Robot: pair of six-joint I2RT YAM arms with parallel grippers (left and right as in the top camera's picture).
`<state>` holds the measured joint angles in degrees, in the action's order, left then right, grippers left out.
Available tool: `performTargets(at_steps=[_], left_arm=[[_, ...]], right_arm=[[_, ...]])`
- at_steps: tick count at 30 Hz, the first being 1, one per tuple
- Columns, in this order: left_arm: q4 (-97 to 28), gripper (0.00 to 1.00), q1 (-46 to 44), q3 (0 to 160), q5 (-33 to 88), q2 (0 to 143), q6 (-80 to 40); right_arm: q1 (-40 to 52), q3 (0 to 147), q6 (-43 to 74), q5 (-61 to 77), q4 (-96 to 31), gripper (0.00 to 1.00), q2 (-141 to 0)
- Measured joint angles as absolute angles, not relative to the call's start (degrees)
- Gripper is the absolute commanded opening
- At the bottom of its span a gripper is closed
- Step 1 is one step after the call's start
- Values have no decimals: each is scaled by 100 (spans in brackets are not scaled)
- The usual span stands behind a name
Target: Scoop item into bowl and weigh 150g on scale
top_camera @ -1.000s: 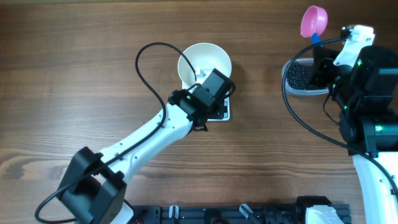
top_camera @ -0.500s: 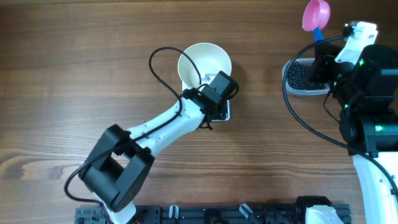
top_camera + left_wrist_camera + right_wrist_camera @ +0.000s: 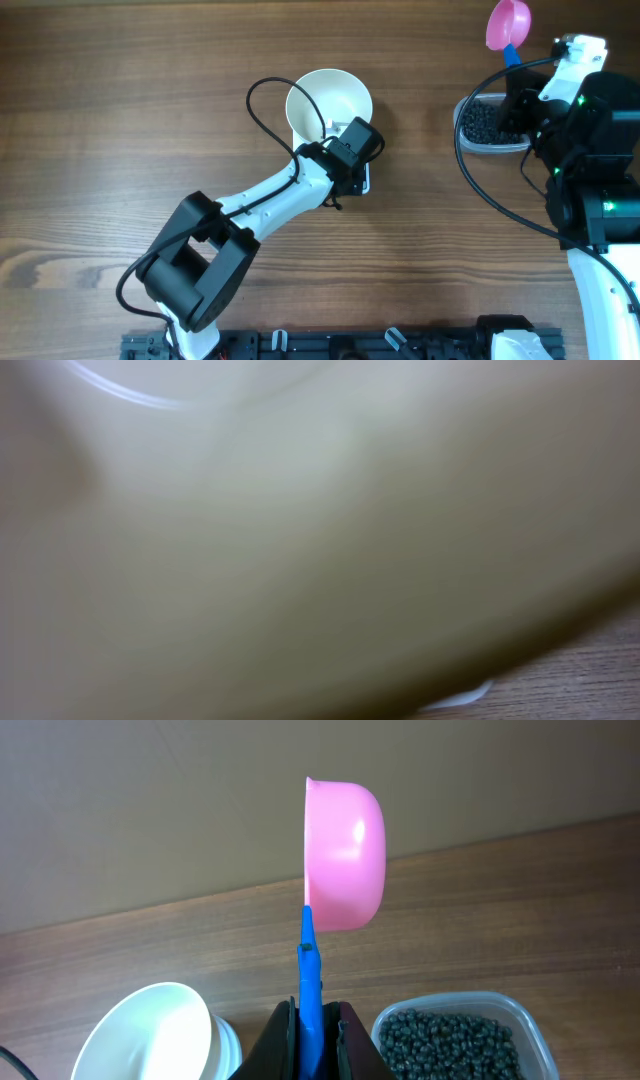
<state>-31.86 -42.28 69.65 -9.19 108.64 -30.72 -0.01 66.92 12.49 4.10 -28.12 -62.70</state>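
White bowl [image 3: 325, 95] upright on scale [image 3: 228, 1042] (mostly hidden), black beads [image 3: 450, 1040] well apart

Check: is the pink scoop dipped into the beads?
No, the right hand holds the pink scoop upright, well clear of the beads in the tub.

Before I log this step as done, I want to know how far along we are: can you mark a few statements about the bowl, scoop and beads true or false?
1. The white bowl holds beads. False: the bowl's inside shows bare white.
2. The right end effector is shut on the blue handle of the scoop. True.
3. The scoop's pink cup is buried in the beads. False: it is held up, clear of them.
4. The beads lie in the clear tub. True.
5. The left end effector hangs beside the tub. False: it is at the bowl.
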Motion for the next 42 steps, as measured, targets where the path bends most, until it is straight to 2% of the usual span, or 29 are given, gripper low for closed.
performTargets(at_steps=[34,40,42], left_arm=[[-3079,4,-4237,7013,-1070,11072,-3072],[-3393,5,-4235,6925,-888,10333,-3070],[-3470,12,-4235,6925,-803,9483,-3070]], right_arm=[[-1,6692,1249,410,-2963,4,-6270],[-1,6692,1249,410,-2978,4,-6270],[1,6692,1249,410,-3020,4,-6270]])
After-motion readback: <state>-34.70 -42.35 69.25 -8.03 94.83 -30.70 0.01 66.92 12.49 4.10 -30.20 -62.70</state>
